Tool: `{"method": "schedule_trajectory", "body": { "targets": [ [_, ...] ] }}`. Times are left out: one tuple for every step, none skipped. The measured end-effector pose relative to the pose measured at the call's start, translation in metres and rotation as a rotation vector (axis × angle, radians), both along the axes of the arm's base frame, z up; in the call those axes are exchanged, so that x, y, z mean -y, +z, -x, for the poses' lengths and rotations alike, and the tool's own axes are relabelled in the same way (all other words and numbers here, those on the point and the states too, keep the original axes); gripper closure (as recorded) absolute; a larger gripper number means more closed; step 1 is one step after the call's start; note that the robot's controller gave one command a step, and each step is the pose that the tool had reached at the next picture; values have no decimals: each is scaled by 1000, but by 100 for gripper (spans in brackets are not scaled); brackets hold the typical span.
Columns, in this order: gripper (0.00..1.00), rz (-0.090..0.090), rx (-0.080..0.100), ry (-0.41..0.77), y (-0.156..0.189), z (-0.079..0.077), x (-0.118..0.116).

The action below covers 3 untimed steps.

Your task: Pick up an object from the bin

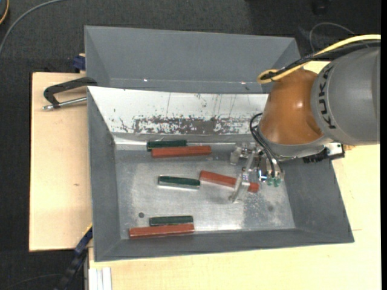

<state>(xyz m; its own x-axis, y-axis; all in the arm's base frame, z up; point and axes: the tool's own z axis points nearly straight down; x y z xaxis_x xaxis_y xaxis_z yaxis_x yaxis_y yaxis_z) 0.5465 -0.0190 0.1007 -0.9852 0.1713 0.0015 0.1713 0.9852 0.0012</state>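
My gripper [240, 190] is low in the right middle of the bin, under the orange wrist cover. It stands right over the right end of a red flat bar [216, 178] that lies slanted on the floor. A bit of red shows on the gripper's far side too. To the left of that bar lies a green and silver bar [179, 182], almost end to end with it.
By the back wall a dark green bar [167, 144] lies along a longer red bar [181, 152]. Near the front wall another green bar [171, 221] rests beside a red bar [161, 231]. The arm covers the bin's right back corner.
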Motion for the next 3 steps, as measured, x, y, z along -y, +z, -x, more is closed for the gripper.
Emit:
{"method": "schedule_trajectory", "body": {
  "targets": [
    [0, -1, -3, -67, -31, 6, -25],
    [0, 0, 0, -66, -31, 6, -26],
    [100, 1, 0, -66, -31, 6, -26]
  ]
}}
